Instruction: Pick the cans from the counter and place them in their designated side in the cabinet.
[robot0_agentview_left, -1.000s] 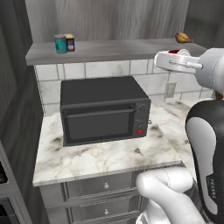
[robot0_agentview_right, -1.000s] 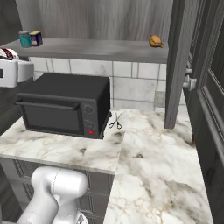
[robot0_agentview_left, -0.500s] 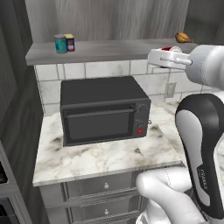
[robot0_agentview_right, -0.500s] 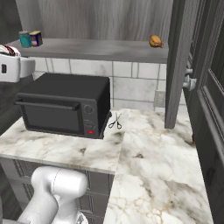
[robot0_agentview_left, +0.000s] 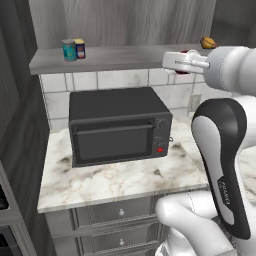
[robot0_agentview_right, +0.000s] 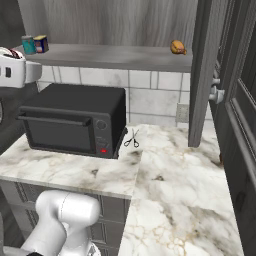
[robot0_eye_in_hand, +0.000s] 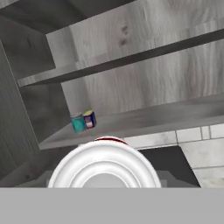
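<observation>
Left base view had the tool (robot0_agentview_left: 186, 60) up at shelf height, clamped partway shut around the red can (robot0_agentview_left: 188, 52), still well out in front of the shelf board (robot0_agentview_left: 125, 56) of the cabinet. Best bet was to slide it along level toward the blue can (robot0_agentview_left: 79, 48) beside the teal can (robot0_agentview_left: 69, 50), clearing the microwave (robot0_agentview_left: 117, 125) and setting it down flat before letting go.

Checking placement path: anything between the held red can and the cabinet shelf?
Nothing visible does. Open air lies between the red can and the shelf board. The blue can and teal can stand at the shelf's left end, the lumpy food item at its right.
</observation>
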